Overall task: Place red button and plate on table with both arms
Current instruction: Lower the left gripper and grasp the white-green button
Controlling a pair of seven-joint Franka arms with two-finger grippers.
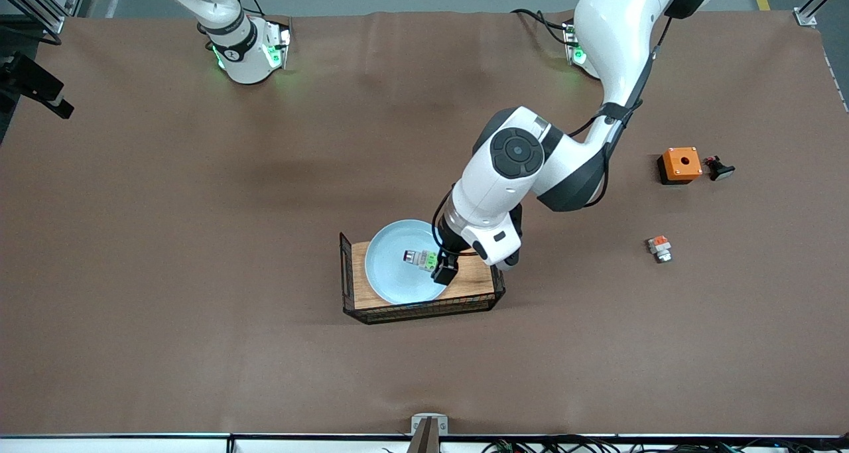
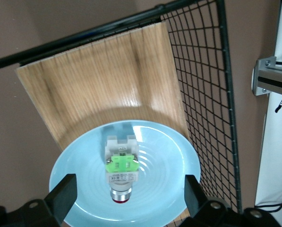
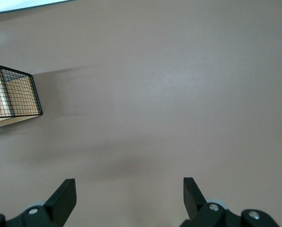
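The pale-blue plate (image 1: 391, 270) lies on the wooden tray (image 1: 474, 279) near the table's middle. The red button (image 1: 421, 258), whitish with a green block, lies on its side in the plate. My left gripper (image 1: 443, 267) hangs low over the plate, open, its fingers wide apart on either side of the button and not touching it. The left wrist view shows the button (image 2: 122, 165) on the plate (image 2: 171, 156) ahead of the left gripper (image 2: 126, 195). My right gripper (image 3: 126, 196) is open and empty over bare brown table (image 3: 169, 94); it shows at the far left edge of the front view.
The tray has black wire walls (image 1: 345, 274), which also show in the left wrist view (image 2: 202, 71). Toward the left arm's end of the table lie an orange box (image 1: 680, 164), a small black part (image 1: 719, 169) and a tiny part with an orange-red block (image 1: 659, 248).
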